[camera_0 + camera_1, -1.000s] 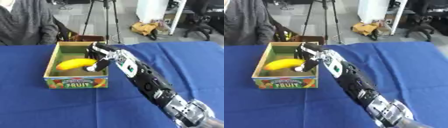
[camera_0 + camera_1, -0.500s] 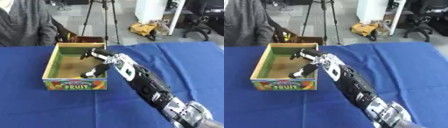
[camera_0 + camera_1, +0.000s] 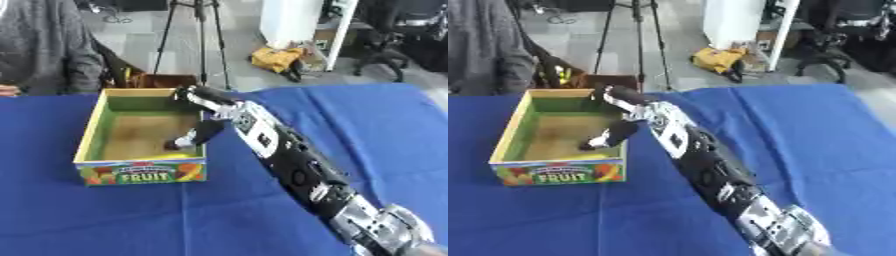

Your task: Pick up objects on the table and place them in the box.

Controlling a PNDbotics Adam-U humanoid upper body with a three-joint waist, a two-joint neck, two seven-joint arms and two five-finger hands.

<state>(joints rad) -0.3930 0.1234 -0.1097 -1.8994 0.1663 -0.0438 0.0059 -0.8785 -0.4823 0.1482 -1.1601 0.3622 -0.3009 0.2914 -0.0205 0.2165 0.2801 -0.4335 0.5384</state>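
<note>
While a tripod [image 3: 199, 35] stands beyond the table [image 3: 367, 125], the right hand [image 3: 194, 134] hangs slack-fingered inside the box [image 3: 140, 172].

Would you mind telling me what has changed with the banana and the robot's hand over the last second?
The right hand held a yellow banana over the box a second ago; it has let it go, and only a yellow sliver shows by the front wall. The hand now hangs at about the same height, fingers relaxed. The box on the blue table has stayed put.
</note>
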